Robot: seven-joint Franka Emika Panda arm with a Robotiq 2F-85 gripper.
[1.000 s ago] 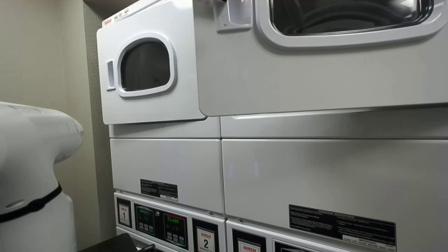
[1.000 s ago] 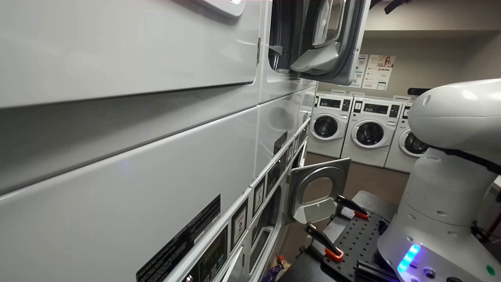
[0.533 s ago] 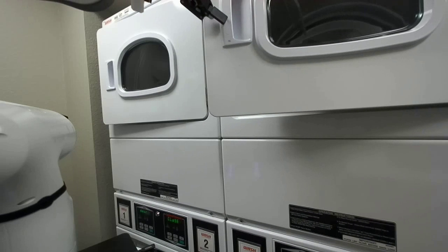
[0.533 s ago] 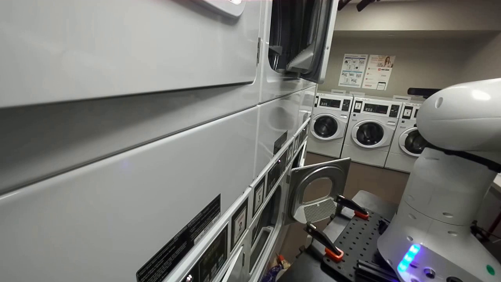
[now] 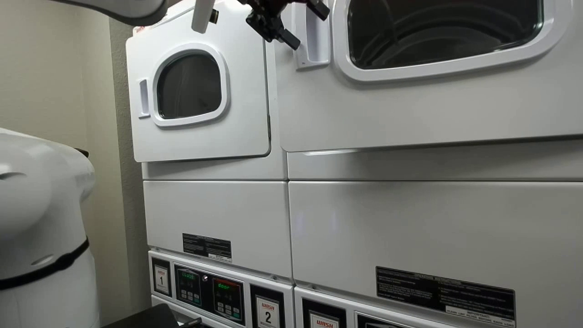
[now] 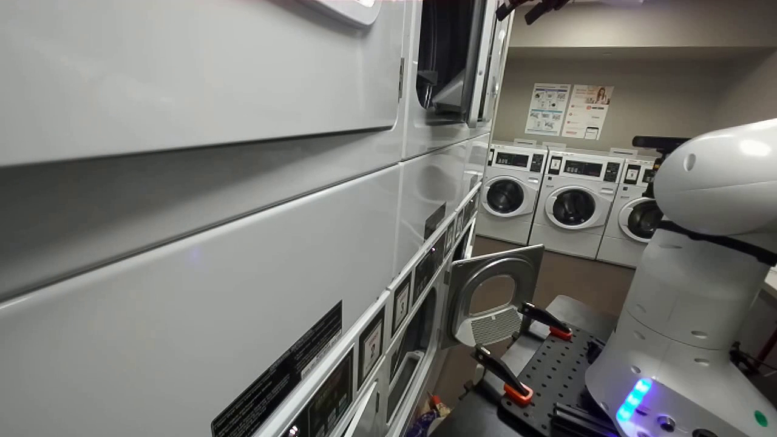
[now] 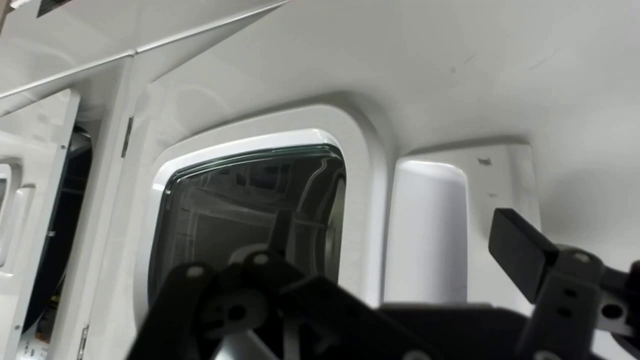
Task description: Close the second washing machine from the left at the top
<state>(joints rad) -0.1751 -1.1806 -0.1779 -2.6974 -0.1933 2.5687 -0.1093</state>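
Washing machine door (image 5: 423, 98), second from the left in the top row, is standing partly open; in an exterior view its edge is standing clear of the dark opening (image 6: 446, 42). The gripper (image 5: 306, 25) is hanging in front of the door's handle (image 5: 317, 41), its fingers (image 7: 522, 254) standing well apart. The views are leaving contact unclear. In the wrist view another white door (image 7: 35, 150) is standing ajar on the side opposite the handle.
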